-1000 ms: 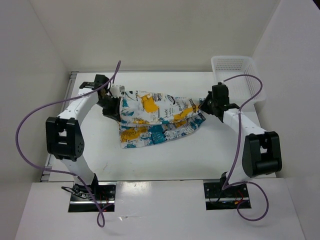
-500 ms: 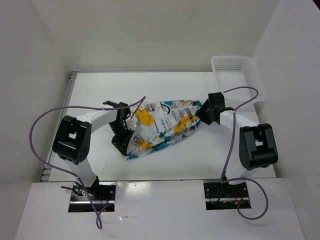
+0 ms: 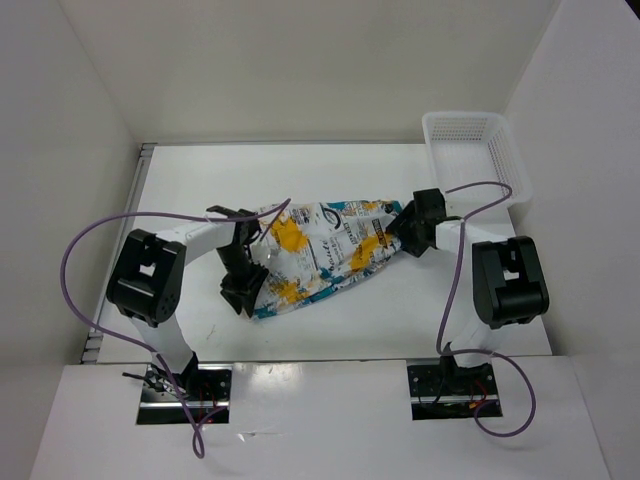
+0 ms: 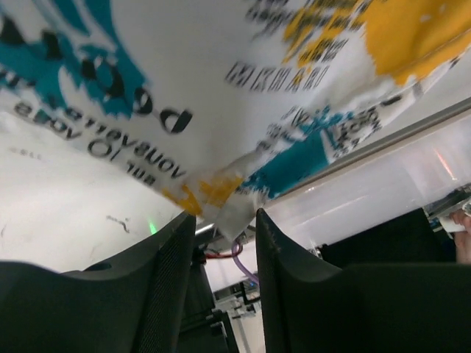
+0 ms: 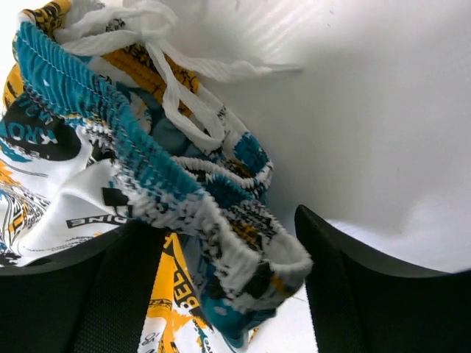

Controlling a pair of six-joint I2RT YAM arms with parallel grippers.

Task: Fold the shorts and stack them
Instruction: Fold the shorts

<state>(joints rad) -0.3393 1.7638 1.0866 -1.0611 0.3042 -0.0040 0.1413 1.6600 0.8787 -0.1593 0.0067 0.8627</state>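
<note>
The shorts [image 3: 322,252] lie on the white table as a folded, tapering bundle, white with teal, yellow-orange and black print. My left gripper [image 3: 243,290] sits at their near-left corner. In the left wrist view its jaws [image 4: 224,220] stand apart, and a corner of the shorts [image 4: 221,88] hangs loose between the tips. My right gripper [image 3: 402,236] is at the right end. Its fingers [image 5: 221,220] stand wide on either side of the elastic waistband [image 5: 147,169] without pinching it. The white drawstring [image 5: 176,81] trails above.
A white plastic mesh basket [image 3: 472,142] stands at the back right corner, behind the right arm. White walls close in the table on three sides. Purple cables loop over both arms.
Both arms swung the shorts down and toward the front, laying them over into a narrower bundle. Both grippers then opened and let go of the fabric.
</note>
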